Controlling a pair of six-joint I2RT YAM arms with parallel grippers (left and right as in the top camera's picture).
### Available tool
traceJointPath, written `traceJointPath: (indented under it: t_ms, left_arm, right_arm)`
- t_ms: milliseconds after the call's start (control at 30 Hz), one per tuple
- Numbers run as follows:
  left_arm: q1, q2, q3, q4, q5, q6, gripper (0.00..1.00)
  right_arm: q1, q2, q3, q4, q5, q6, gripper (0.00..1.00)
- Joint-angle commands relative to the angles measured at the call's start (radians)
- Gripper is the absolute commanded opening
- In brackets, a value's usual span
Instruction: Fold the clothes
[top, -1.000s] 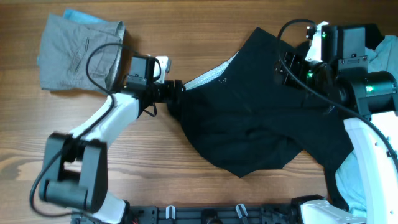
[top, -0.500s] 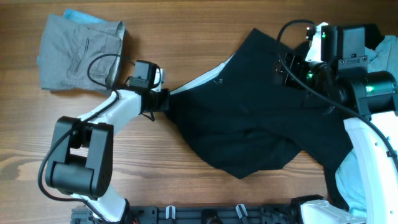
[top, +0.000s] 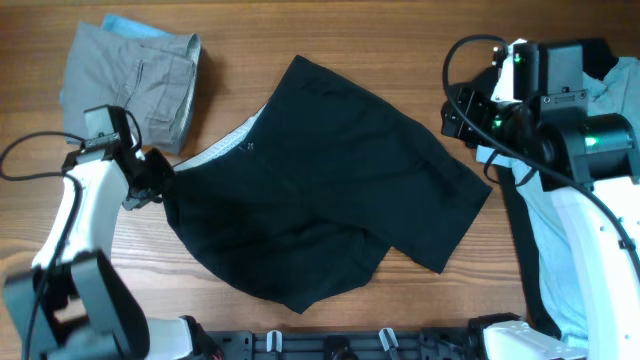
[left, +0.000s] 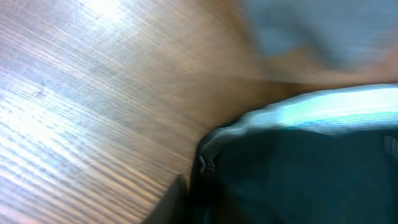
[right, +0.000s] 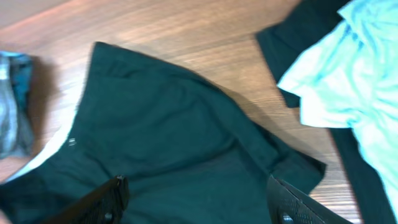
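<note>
A grip at the waistband

The black shorts (top: 330, 190) sprawl from near the table's (top: 300, 30) near edge to well past its middle; the left fingers (top: 155, 187) clamp their waistband corner; the right fingers (right: 295, 202) hang spread and empty; a pale blue T-shirt (right: 348, 74) lies along the right edge; grey shorts (top: 125, 85) sit at the far left corner.

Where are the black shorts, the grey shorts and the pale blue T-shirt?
black shorts (top: 330, 190), overhead view, middle of cloth
grey shorts (top: 128, 85), overhead view, near pocket
pale blue T-shirt (right: 351, 78), right wrist view, crumpled middle
</note>
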Motion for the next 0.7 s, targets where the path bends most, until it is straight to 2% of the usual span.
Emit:
traceJointPath:
  t_ms: [0, 67, 133, 167, 200, 233, 400, 467, 567, 667]
  left_arm:
    - [-0.044, -0.114, -0.004, 0.028, 0.206, 0.096, 0.44]
    - [-0.092, -0.148, -0.004, 0.068, 0.287, 0.123, 0.5]
    - [-0.151, -0.152, -0.004, 0.113, 0.296, 0.123, 0.32]
    - [-0.183, -0.148, -0.004, 0.138, 0.295, 0.13, 0.15]
    - [-0.218, -0.137, -0.004, 0.166, 0.294, 0.145, 0.07]
    - [-0.252, -0.123, -0.004, 0.2, 0.292, 0.159, 0.04]
    - [-0.405, 0.016, -0.004, 0.414, 0.282, 0.246, 0.04]
    - [-0.439, 0.081, -0.004, 0.489, 0.262, 0.246, 0.04]
    - [-0.465, 0.209, -0.004, 0.604, 0.259, 0.246, 0.04]
    - [-0.465, 0.291, -0.004, 0.651, 0.259, 0.246, 0.04]
  right_arm:
    - [-0.004, 0.064, -0.031, 0.001, 0.069, -0.011, 0.75]
    - [-0.004, 0.091, -0.031, 0.0, 0.066, -0.01, 0.74]
    - [-0.004, 0.109, -0.031, 0.005, 0.056, -0.001, 0.73]
    - [-0.004, 0.113, -0.031, 0.009, 0.047, 0.002, 0.73]
    - [-0.004, 0.116, -0.031, 0.011, 0.045, 0.006, 0.73]
    - [-0.004, 0.117, -0.031, 0.014, 0.045, 0.014, 0.73]
    - [-0.004, 0.117, -0.031, 0.01, 0.046, 0.013, 0.73]
    - [-0.004, 0.117, -0.031, 0.004, 0.045, 0.013, 0.73]
    - [-0.004, 0.117, -0.031, -0.021, 0.045, 0.013, 0.74]
    - [-0.004, 0.117, -0.031, -0.032, 0.046, 0.013, 0.75]
